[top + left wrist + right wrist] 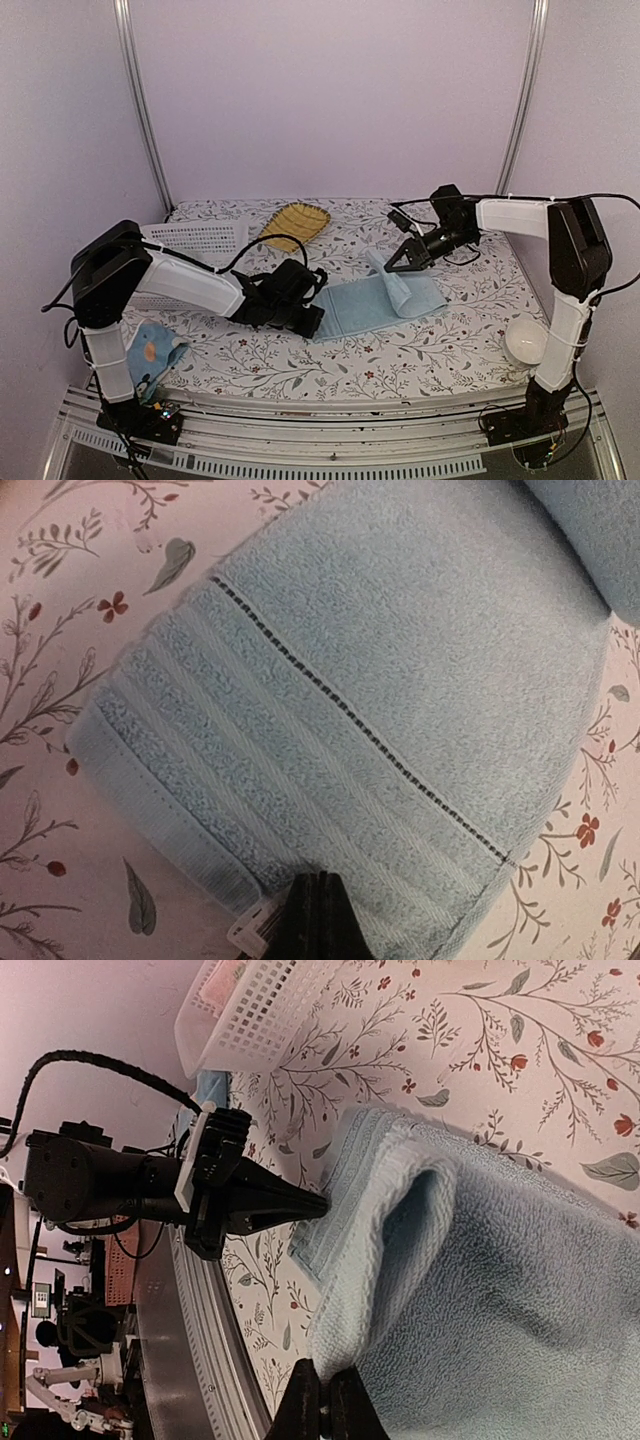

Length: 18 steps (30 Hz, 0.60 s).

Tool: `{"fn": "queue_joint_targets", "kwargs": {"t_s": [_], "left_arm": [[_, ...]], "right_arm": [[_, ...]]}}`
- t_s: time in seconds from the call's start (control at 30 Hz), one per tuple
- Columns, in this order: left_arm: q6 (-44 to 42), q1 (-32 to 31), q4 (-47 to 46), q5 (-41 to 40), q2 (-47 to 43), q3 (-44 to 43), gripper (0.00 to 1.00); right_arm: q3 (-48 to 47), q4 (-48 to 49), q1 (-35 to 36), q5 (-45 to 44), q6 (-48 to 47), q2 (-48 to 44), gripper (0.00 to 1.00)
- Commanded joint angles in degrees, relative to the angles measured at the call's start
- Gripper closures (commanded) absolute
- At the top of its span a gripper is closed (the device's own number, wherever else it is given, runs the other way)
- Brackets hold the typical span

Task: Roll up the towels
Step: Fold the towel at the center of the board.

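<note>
Plain towel (pixel 362 303) part-rolled | L end effector (pixel 314 320) pressed together, left hem (pixel 165 815) pinned | R end effector (pixel 396 264) likewise, at roll (pixel 403 291) | nxt: roll to be advanced left

plain blue towel (pixel 372 304) half-rolled mid-table, printed towel (pixel 153 352) crumpled near-left

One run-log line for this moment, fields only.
phase: rolling | plain light-blue terry towel: right end lifted | right gripper: shut on it | left gripper: shut at hem end | small cartoon-print towel: crumpled, unrolled

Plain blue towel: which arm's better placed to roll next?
Right, probably: right gripper holds the curled end of the plain blue towel; left gripper sits shut at its flat hem.
</note>
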State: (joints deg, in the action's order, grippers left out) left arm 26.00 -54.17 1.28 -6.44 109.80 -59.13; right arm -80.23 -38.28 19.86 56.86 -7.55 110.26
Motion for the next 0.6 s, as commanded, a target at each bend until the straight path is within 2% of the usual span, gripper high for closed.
{"fn": "queue_joint_targets", "kwargs": {"t_s": [0.0, 0.2, 0.57], "left_arm": [[1.8, 1.7, -1.3, 2.2, -1.2, 2.0, 1.0], [2.8, 2.4, -3.0, 3.5, -1.2, 3.1, 1.0], [3.6, 2.5, -4.8, 5.3, -0.1, 3.6, 1.0]], "right_arm": [[-0.3, 5.4, 2.1, 1.3, 4.4, 2.5, 0.98], [-2.1, 7.9, 6.2, 2.2, 7.2, 5.6, 0.98], [-6.3, 14.0, 10.4, 3.0, 18.0, 9.5, 0.98]]}}
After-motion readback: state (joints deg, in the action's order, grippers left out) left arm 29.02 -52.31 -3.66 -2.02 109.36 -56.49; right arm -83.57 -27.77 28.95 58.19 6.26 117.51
